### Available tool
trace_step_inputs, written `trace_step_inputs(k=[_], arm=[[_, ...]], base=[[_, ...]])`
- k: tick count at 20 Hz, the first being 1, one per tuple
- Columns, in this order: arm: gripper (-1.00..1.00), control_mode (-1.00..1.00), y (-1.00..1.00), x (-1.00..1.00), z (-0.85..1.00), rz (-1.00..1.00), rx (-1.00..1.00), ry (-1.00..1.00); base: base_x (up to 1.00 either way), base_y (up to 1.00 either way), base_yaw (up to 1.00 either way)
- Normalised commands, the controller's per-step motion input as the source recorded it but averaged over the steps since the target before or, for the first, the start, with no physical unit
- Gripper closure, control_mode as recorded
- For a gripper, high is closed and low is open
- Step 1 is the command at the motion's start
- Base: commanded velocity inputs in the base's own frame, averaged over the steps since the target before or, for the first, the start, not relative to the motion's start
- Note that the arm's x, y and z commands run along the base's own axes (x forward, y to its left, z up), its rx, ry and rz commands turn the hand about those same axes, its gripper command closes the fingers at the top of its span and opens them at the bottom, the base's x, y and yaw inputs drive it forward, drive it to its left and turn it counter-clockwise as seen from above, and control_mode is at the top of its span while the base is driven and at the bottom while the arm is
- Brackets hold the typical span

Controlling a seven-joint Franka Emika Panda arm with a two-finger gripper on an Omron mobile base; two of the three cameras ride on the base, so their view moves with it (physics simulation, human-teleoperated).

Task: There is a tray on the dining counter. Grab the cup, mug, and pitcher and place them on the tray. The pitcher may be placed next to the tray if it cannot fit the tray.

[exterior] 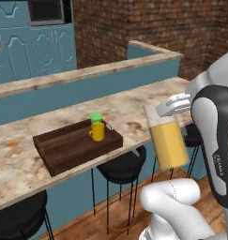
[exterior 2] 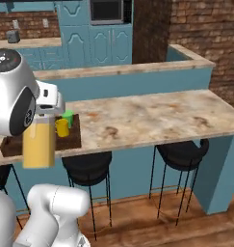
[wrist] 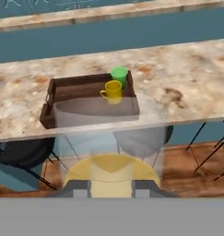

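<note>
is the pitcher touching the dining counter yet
Apart. The left base view shows the pitcher held in the gripper, hanging off the dining counter edge with stools and floor behind its base.

Pitcher (exterior 2: 39, 144): hung upright in the air, off the near edge of the counter (exterior 2: 152, 116), held at its top by the gripper (exterior 2: 45, 110).
Tray (exterior 2: 70, 137): lay on the counter's left end, partly hidden behind the pitcher.
Mug (exterior 2: 62, 127): stood on the tray.
Cup (exterior 2: 68, 117): stood just behind the mug.
Stools (exterior 2: 181, 153): stood under the counter.
</note>
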Motion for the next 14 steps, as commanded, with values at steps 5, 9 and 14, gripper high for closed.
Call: trace_step_inputs(k=[5,9,14], arm=[[1.00,1.00,0.00,0.00,0.00,0.00,0.00,0.00],[1.00,-1.00,0.01,0.18,0.00,0.09,0.00,0.02],[1.00,-1.00,0.44,0.47,0.00,0.11,0.00,0.06]], base=[[0.61,0.00,0.49],[0.60,0.00,0.32],[0.00,0.00,0.00]])
